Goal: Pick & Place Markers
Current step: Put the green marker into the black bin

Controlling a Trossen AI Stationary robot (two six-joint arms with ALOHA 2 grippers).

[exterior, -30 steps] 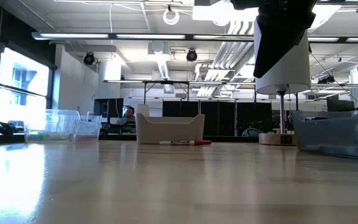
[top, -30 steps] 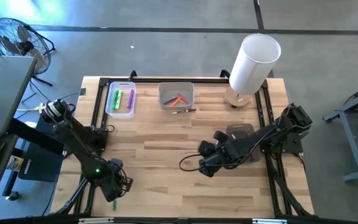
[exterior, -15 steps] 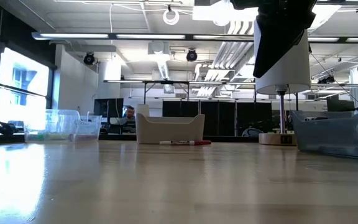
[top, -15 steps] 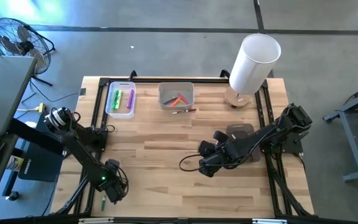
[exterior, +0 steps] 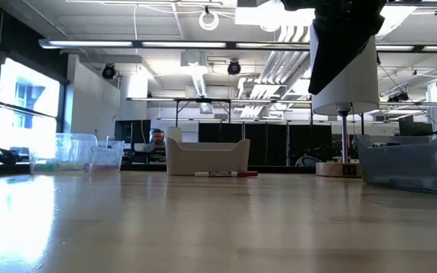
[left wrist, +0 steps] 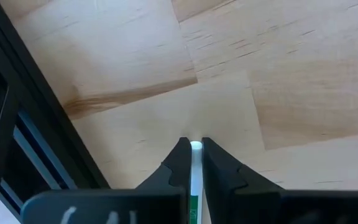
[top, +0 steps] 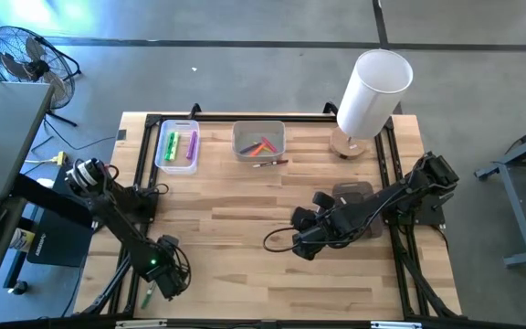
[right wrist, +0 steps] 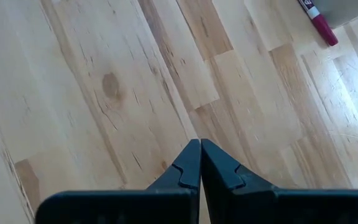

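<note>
Green and white, a marker is at the fingertips of the left gripper at the near-left corner of the tabletop, close to the black frame rail that runs along the left edge; the wrist view shows its white end poking out just past the fingertips, and the high view shows a sliver of green under the arm there. Whether it has left the wood yet I cannot tell. Far across the tabletop, a clear bin at the far left holds green and purple markers, and a grey bin beside it holds orange and red ones. One red-capped marker lies loose on the wood just in front of the grey bin. The right gripper hangs over the middle of the tabletop with its fingers pressed together on nothing. A white cylinder on a round base stands at the far right. Judging by this, most markers are already sorted: the green and white one needs carrying to a bin, probably the clear one with the other greens, and the loose red one remains after it.
</note>
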